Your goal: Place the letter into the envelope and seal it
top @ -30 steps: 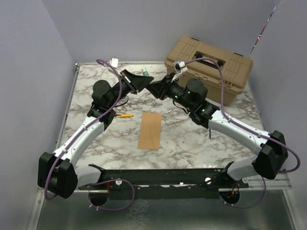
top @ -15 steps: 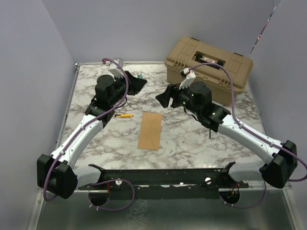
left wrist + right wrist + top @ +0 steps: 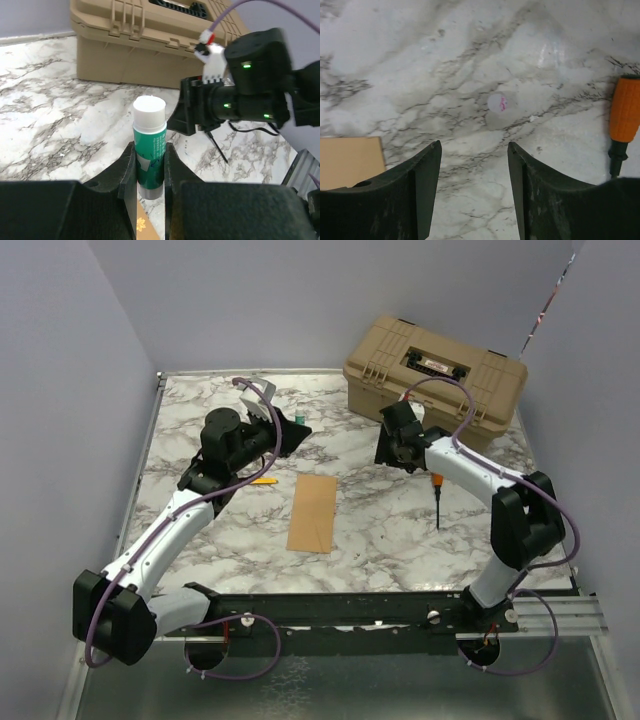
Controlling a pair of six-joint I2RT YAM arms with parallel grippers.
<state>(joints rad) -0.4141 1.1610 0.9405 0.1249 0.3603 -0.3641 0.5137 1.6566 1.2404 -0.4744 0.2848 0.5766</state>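
Observation:
The kraft-brown envelope (image 3: 313, 512) lies flat in the middle of the table. Its corner shows in the left wrist view (image 3: 142, 227) and in the right wrist view (image 3: 350, 161). The letter is not in view. My left gripper (image 3: 293, 430) is raised behind the envelope, shut on a green glue stick (image 3: 149, 132) with a white top. My right gripper (image 3: 391, 452) points down at the table to the right of the envelope. It is open (image 3: 474, 145) and empty, above a small white round piece with a pink mark (image 3: 497, 103).
A tan toolbox (image 3: 435, 380) stands at the back right. A screwdriver with an orange handle (image 3: 438, 490) lies right of the right gripper and shows in the right wrist view (image 3: 624, 115). A small yellow object (image 3: 262, 481) lies left of the envelope.
The two grippers were tip to tip above the table and have drawn apart. The right gripper has swung right and down toward the table. The left still holds the glue stick.

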